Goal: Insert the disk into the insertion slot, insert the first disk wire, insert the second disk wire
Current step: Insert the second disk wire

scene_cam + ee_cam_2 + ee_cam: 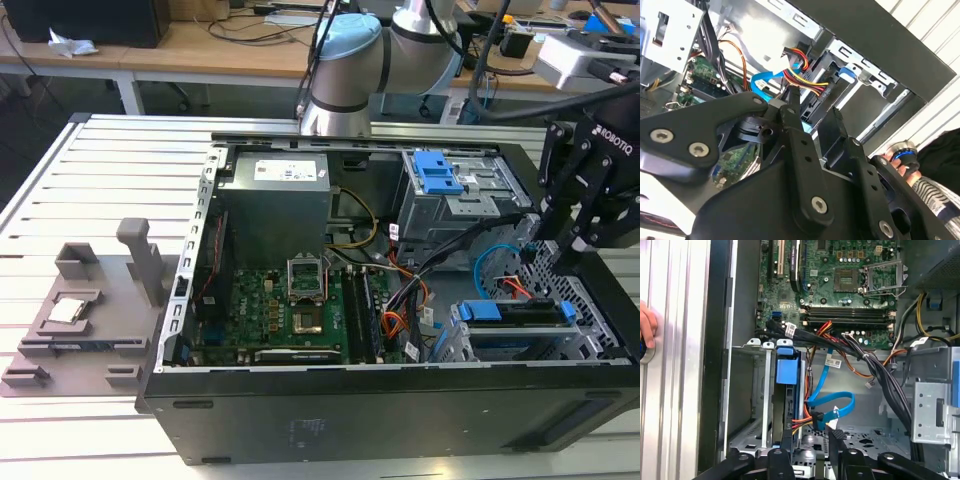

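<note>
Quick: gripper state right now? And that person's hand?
Gripper: cannot be told; at the first disk wire beside the disk.
Hand: resting on a round object.

The disk (510,314) sits in the insertion slot (455,346), at the exterior view's right of the motherboard (290,300)

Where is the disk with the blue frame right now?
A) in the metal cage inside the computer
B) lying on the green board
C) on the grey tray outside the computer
A: the disk sits in the insertion slot, the grey metal cage inside the computer case.
</note>
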Controlling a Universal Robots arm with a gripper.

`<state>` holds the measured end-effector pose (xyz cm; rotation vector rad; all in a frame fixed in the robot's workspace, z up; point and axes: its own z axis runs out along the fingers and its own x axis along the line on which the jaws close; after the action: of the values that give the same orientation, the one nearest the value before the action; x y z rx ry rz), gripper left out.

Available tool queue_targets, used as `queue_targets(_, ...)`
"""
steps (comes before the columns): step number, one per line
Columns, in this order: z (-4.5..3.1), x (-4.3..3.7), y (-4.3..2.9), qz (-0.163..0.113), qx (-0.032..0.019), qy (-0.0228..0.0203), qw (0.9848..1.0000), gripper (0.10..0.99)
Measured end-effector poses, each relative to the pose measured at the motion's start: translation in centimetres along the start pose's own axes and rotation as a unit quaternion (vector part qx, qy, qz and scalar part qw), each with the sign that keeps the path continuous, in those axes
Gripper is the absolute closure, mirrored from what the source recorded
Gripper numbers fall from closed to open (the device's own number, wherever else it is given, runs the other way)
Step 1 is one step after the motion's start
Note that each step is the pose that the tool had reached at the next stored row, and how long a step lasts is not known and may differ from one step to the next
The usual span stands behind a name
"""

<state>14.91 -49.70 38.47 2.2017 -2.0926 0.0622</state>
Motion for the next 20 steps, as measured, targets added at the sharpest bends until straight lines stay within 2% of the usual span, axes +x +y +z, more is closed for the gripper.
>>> queue_targets(3, 0.16, -0.04, 0.58, -0.011, 0.0011, 0.0006, 0.9999, 0.667)
queue_targets(6, 0.35, -0.11, 1.54, -0.014, 0.0014, 0.0007, 0.9999, 0.667)
queue_targets(7, 0.52, -0.15, 1.94, -0.016, 0.0017, 0.0007, 0.9999, 0.667)
queue_targets(9, 0.85, -0.2, 2.3, -0.023, 0.0023, 0.0021, 0.9997, 0.667)
queue_targets(12, 1.06, -0.23, 2.45, -0.029, 0.0026, 0.0056, 0.9996, 0.667)
queue_targets(17, 1.13, -0.23, 2.45, -0.03, 0.0026, 0.0077, 0.9995, 0.667)
queue_targets(18, 1.13, -0.23, 2.45, -0.03, 0.0025, 0.0081, 0.9995, 0.682)
queue_targets(19, 1.13, -0.24, 2.45, -0.03, 0.0025, 0.0087, 0.9995, 0.749)
queue_targets(20, 1.13, -0.23, 2.45, -0.03, 0.0024, 0.0092, 0.9995, 0.871)
